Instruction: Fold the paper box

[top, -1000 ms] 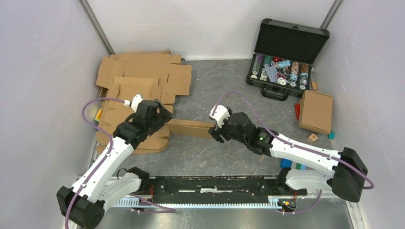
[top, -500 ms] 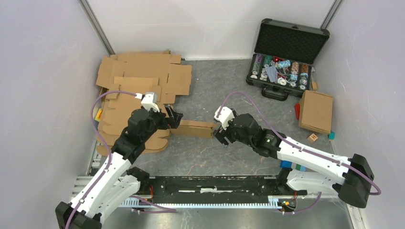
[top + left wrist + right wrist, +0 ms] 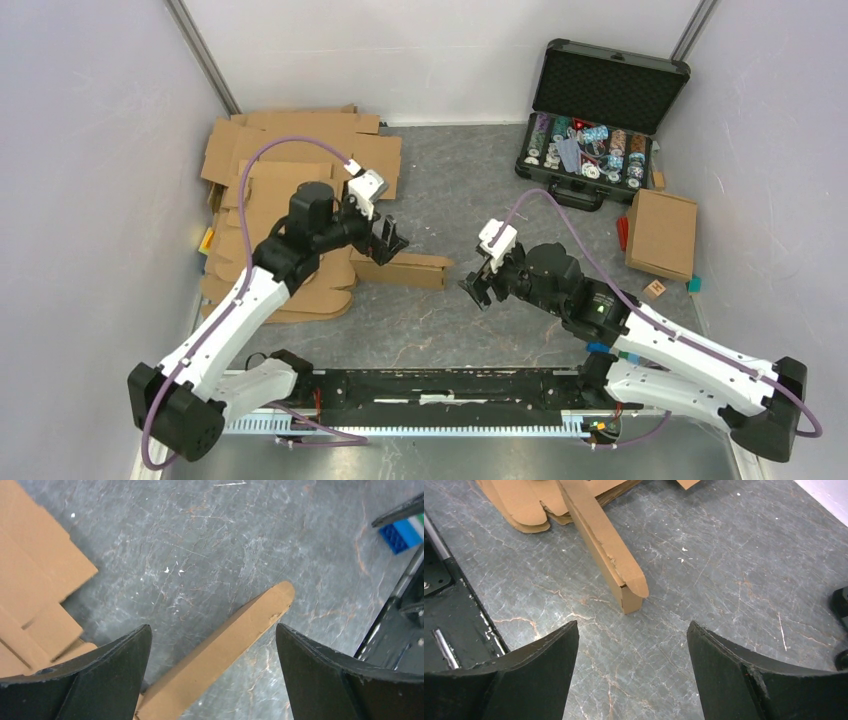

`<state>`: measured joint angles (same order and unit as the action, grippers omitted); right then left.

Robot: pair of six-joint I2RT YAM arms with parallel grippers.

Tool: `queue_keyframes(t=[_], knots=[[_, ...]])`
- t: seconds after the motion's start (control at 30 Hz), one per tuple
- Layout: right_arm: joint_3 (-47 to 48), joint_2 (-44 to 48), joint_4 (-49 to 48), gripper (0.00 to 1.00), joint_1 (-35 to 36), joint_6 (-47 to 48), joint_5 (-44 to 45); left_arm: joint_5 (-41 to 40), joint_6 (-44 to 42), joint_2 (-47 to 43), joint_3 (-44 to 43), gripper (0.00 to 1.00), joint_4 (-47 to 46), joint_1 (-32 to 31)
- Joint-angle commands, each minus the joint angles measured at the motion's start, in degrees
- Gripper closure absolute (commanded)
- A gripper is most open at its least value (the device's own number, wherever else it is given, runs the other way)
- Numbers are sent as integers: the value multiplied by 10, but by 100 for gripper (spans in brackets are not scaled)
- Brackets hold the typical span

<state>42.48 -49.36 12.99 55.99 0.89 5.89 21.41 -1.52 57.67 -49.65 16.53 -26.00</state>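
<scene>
My left arm (image 3: 215, 340) and right arm (image 3: 690, 348) wear white shells over black joints. A purple cable (image 3: 290, 142) loops from each white camera block (image 3: 366, 187). My fingers (image 3: 85, 682) are matte black wedges. A green light (image 3: 600, 310) glows on my right forearm, toward five o'clock overhead.

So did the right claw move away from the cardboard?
Yes. The right claw rose and backed off slightly to the right. There is now a gap between it and the end of the cardboard strip.
</scene>
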Motion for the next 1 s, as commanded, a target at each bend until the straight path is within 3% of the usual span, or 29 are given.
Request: queue_keyframes(t=[0.0,0.1,0.27,0.4,0.57,0.97], knots=[[-6,25,2,16,-2,-4,-29,76,-191,28,-82,0,129,-9],[-11,36,0,16,-2,-2,-42,102,-286,25,-101,0,179,-12],[-22,55,-8,16,-2,-5,-57,66,-377,86,-175,0,294,-24],[-31,71,-11,16,-1,-8,-90,30,-421,127,-185,0,301,-26],[-43,89,-10,16,-2,-8,-94,61,-499,177,-202,0,356,-27],[-54,99,-16,16,-2,-8,-103,27,-506,239,-193,4,345,-30]])
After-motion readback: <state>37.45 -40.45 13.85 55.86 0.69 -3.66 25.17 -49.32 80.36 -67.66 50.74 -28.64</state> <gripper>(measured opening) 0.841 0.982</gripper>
